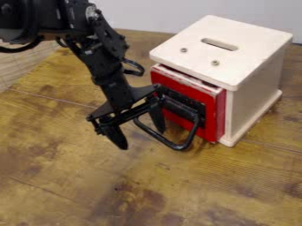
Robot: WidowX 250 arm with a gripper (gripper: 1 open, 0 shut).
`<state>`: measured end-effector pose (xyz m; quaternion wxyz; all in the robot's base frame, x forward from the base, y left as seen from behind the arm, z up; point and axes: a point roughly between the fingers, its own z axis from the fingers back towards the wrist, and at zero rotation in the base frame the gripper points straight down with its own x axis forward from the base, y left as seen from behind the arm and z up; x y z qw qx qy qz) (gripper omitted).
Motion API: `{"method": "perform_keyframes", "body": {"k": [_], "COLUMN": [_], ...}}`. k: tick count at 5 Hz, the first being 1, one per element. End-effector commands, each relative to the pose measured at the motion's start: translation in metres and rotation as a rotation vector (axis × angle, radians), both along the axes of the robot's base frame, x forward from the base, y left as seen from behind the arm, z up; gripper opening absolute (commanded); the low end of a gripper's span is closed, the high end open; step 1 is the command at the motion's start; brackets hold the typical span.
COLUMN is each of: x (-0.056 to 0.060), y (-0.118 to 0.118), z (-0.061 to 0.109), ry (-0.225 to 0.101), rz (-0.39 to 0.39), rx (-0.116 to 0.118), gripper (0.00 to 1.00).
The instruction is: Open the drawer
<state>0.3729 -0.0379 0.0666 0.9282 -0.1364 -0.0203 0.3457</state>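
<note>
The gripper (pixel 133 124) is held low with its jaws spread apart, one finger reaching into the loop handle (pixel 169 134), apparently so it can be hooked and pulled. The drawer (pixel 185 104) sits in the cream box (pixel 242 66) on the table (pixel 71 185), barely protruding.

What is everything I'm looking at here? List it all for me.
Box: one, cream-white cube with a slot in its top, on the table at right.
Drawer: one, red front with black panel, set in the box's left face.
Handle: one, black rounded loop, sticking out from the drawer low over the table.
Table: one, worn brown wood, under everything.
Robot arm: one, black, reaching in from upper left.
Gripper: one, black, fingers spread, right at the handle.
</note>
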Motion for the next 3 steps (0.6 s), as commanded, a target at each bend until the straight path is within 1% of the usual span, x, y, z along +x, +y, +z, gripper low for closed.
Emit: {"method": "perform_keyframes", "body": {"k": [1,2,3], "x": [0.0024,0.0013,0.0000], "y": [0.0009,-0.0001,-0.0012], "z": [0.0099,0.0063,0.0037], "ry": [-0.047,-0.054,-0.058], "rz": [0.001,-0.031,-0.046], "rx": [-0.003,0.011,0.013], "gripper": [1.00,1.00,1.00]}}
